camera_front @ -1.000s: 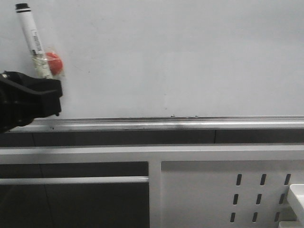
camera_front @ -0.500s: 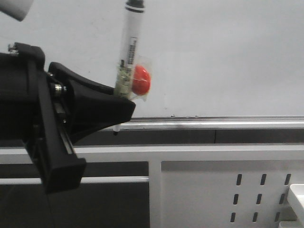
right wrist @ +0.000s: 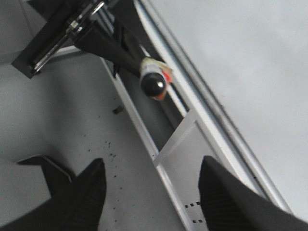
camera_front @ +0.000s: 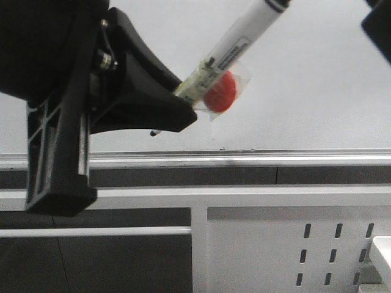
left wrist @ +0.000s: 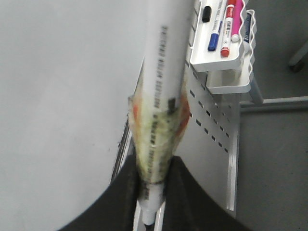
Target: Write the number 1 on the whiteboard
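The left tool [camera_front: 174, 113] is pinching a white marker pen [camera_front: 235, 46], its black fingers [left wrist: 127, 192] pressed against the barrel on both sides. The pen slants up and away from this tool, capped end uppermost, with a red disc [camera_front: 220, 91] wrapped against the barrel in clear tape just beyond the fingertips. The pen's lower tip pokes out behind the fingers.

Behind the left tool and the pen stands the whiteboard [camera_front: 305, 91], pale and glossy, with a silver rail [camera_front: 275, 159] running along its lower edge beneath the tool. No black stroke of the number 1 shows on the board surface in any view. Whether the pen touches the board cannot be told.

Off to one side of the left tool, on the white perforated frame [left wrist: 211, 125], hangs a white wire-edged tray [left wrist: 224, 43]. It holds several markers lying side by side: black, blue, red and pink.

The right tool [right wrist: 149, 187] has its fingers spread wide with nothing between them, hovering facing the pen's black cap [right wrist: 154, 84].
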`<move>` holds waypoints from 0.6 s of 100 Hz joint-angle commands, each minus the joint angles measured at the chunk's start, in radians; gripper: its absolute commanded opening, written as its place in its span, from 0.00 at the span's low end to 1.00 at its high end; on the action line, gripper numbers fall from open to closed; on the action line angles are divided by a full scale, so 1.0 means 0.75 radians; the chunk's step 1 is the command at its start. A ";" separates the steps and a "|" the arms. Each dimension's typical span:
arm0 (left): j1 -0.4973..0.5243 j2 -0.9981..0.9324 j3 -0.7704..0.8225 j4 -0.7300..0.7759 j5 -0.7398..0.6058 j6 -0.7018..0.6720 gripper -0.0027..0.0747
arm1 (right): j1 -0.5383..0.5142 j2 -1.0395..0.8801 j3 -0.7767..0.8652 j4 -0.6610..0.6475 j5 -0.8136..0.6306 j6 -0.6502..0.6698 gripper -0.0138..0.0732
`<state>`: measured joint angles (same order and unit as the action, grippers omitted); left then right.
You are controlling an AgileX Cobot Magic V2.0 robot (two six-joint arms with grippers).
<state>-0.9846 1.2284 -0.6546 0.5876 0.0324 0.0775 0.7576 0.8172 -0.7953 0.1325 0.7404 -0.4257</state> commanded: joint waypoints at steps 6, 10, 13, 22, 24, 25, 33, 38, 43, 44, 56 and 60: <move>-0.056 -0.033 -0.067 0.035 -0.043 -0.005 0.01 | 0.051 0.063 -0.049 -0.005 -0.157 -0.016 0.61; -0.062 -0.033 -0.067 0.035 -0.033 -0.005 0.01 | 0.065 0.082 -0.049 -0.005 -0.187 -0.016 0.61; -0.065 -0.033 -0.067 0.035 -0.021 -0.005 0.01 | 0.079 0.093 -0.049 -0.005 -0.207 -0.016 0.61; -0.071 -0.033 -0.067 0.032 -0.011 -0.005 0.01 | 0.102 0.129 -0.049 -0.008 -0.277 -0.016 0.61; -0.071 -0.033 -0.067 0.032 -0.011 -0.005 0.01 | 0.105 0.136 -0.049 -0.008 -0.294 -0.016 0.61; -0.071 -0.033 -0.067 0.032 -0.011 -0.005 0.01 | 0.109 0.139 -0.049 -0.008 -0.298 -0.016 0.61; -0.071 -0.033 -0.067 0.032 -0.011 -0.005 0.01 | 0.126 0.173 -0.049 -0.008 -0.348 -0.016 0.61; -0.071 -0.033 -0.067 0.032 -0.008 -0.005 0.01 | 0.133 0.188 -0.049 -0.011 -0.364 -0.016 0.61; -0.071 -0.033 -0.067 0.032 -0.006 -0.005 0.01 | 0.142 0.199 -0.049 -0.014 -0.373 -0.016 0.61; -0.071 -0.033 -0.067 0.032 -0.005 -0.005 0.01 | 0.145 0.203 -0.049 -0.014 -0.377 -0.016 0.61; -0.071 -0.033 -0.067 0.032 0.001 -0.005 0.01 | 0.146 0.207 -0.049 -0.014 -0.416 -0.016 0.54; -0.071 -0.033 -0.067 0.032 0.001 -0.005 0.01 | 0.146 0.207 -0.049 -0.014 -0.429 -0.016 0.49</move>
<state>-1.0281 1.2284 -0.6700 0.6144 0.0851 0.0807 0.8644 0.9800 -0.7953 0.1266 0.5137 -0.4257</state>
